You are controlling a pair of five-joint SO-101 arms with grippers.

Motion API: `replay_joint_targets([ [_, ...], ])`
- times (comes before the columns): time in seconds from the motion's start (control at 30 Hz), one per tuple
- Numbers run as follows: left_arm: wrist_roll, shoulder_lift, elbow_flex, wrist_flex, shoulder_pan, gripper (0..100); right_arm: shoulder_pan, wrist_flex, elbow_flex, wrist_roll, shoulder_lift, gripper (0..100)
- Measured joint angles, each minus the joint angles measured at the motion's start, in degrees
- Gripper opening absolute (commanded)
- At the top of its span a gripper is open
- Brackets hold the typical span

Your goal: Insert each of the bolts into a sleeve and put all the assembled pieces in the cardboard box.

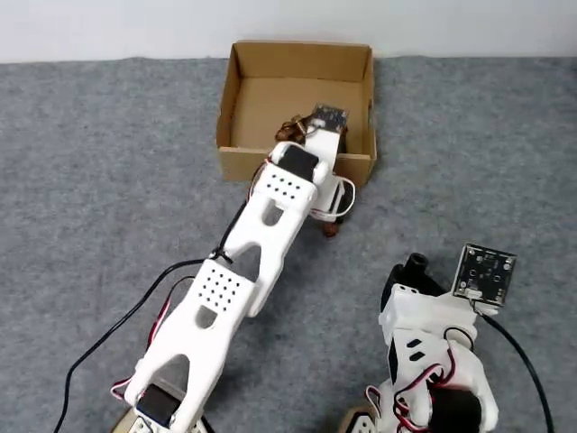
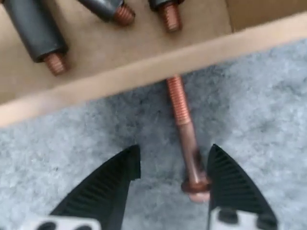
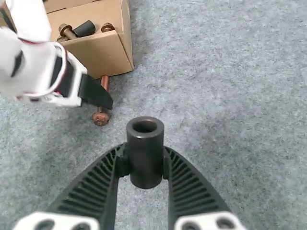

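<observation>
A copper bolt point(image 2: 184, 124) lies on the grey carpet just outside the front wall of the cardboard box point(image 2: 144, 72), threaded end toward the box. My left gripper point(image 2: 175, 151) is open around the bolt's head end, with one finger close beside it. Inside the box lie assembled pieces point(image 2: 38, 33), dark sleeves with copper threads poking out. My right gripper point(image 3: 144, 158) is shut on a black sleeve point(image 3: 145, 143), held upright with its bore facing up. In the right wrist view, the bolt point(image 3: 101, 110) lies under the left gripper point(image 3: 98, 98). In the high view, the left gripper point(image 1: 332, 216) is at the box point(image 1: 239, 162).
The right arm point(image 1: 433, 343) stands at the near right of the carpet, with its sleeve point(image 1: 415, 264) well short of the box. Open carpet lies to the left and right of the box. A black cable point(image 1: 117, 325) trails near the left arm's base.
</observation>
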Motion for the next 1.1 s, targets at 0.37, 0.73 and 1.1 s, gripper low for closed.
replay_joint_targets([
  [0.37, 1.05, 3.43, -9.85, 2.81, 0.44, 0, 0.0, 0.0, 0.0, 0.0, 0.0, 0.8],
  [0.73, 1.05, -5.63, -10.99, 2.81, 2.81, 0, 0.0, 0.0, 0.0, 0.0, 0.0, 0.8],
  [1.1, 2.64, -25.93, 11.16, 2.81, 2.73, 0, 0.0, 0.0, 0.0, 0.0, 0.0, 0.8],
])
